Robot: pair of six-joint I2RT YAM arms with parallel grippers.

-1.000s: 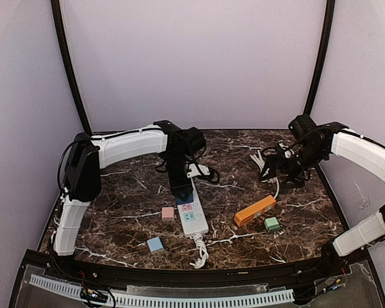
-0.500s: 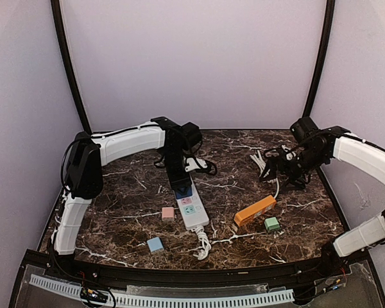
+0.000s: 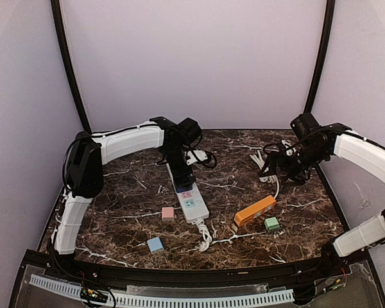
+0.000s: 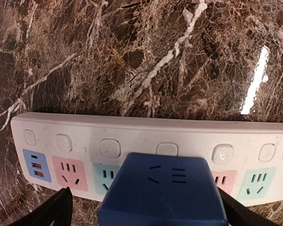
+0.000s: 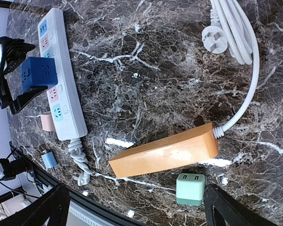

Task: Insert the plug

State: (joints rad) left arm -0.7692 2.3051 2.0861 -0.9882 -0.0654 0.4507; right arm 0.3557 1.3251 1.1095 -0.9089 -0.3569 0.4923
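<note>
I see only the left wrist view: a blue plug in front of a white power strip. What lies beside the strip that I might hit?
Observer: A pink cube lies on the table just left of the white power strip, close to it.
Operator: Where is the right hand?
Observer: The right hand is open at the table's right side, near the white cable of the orange power strip.
Operator: Where does my strip's cord go?
Observer: Its cord leaves the near end, toward the arm bases, twisted in a short bundle.
</note>
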